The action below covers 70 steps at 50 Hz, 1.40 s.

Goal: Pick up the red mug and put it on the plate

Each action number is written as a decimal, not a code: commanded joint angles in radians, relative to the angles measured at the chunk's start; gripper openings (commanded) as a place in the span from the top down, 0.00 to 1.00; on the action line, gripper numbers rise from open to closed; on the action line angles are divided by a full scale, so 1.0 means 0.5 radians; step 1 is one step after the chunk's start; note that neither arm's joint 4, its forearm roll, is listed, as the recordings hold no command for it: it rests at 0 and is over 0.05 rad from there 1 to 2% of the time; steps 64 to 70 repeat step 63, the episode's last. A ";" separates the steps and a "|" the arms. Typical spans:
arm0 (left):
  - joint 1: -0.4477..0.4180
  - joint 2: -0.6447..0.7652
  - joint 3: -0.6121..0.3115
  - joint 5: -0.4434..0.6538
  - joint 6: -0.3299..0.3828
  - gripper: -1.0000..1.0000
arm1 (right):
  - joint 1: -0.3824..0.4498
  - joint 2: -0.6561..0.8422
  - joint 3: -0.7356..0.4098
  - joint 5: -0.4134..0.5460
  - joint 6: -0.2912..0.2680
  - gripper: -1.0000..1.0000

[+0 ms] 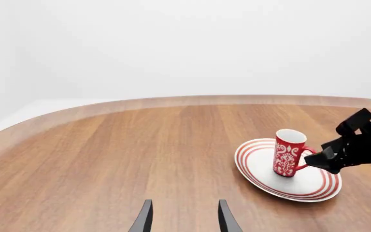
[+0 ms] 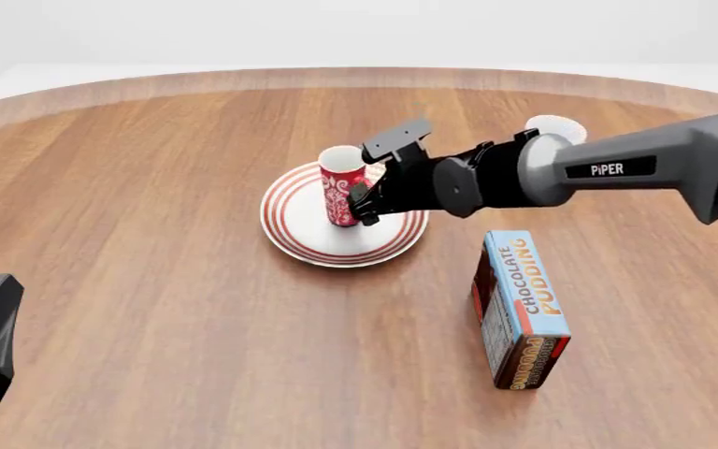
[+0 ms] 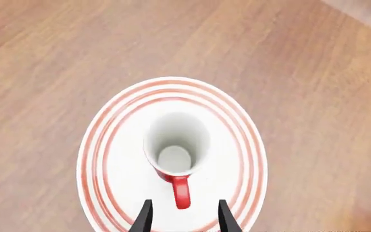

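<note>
The red mug [image 2: 341, 190] stands upright on the plate [image 2: 294, 234], a little toward the far side of it, with its handle turned to the right. The plate lies near the middle of the table [image 2: 147, 281], with bare wood around it on the left and near sides.

The right gripper [image 2: 377, 178] is just beside the mug on the right, at the handle. In the right wrist view its 2 fingertips [image 3: 145, 216] stand apart on either side of the handle's tip and do not touch it. The mug's white inside is open to that camera.

The left gripper [image 1: 184, 217] is low at the near left edge of the table, well apart from the plate, and its 2 fingers [image 1: 143, 218] are apart with nothing between them.

A chocolate pudding box [image 2: 522, 309] lies to the right and nearer than the plate, under the right arm. A white mug [image 2: 556, 128] stands on the far right, partly hidden by that arm. The far edge of the table runs straight behind the plate.
</note>
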 commanded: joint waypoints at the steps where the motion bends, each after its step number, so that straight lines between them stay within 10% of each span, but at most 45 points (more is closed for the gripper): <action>1: 0.000 0.000 0.000 0.000 0.000 0.00 | -0.026 -0.032 0.022 -0.009 -0.002 0.00; 70: 0.000 0.000 0.000 0.000 0.000 0.00 | 0.041 -1.175 0.668 0.166 0.008 0.00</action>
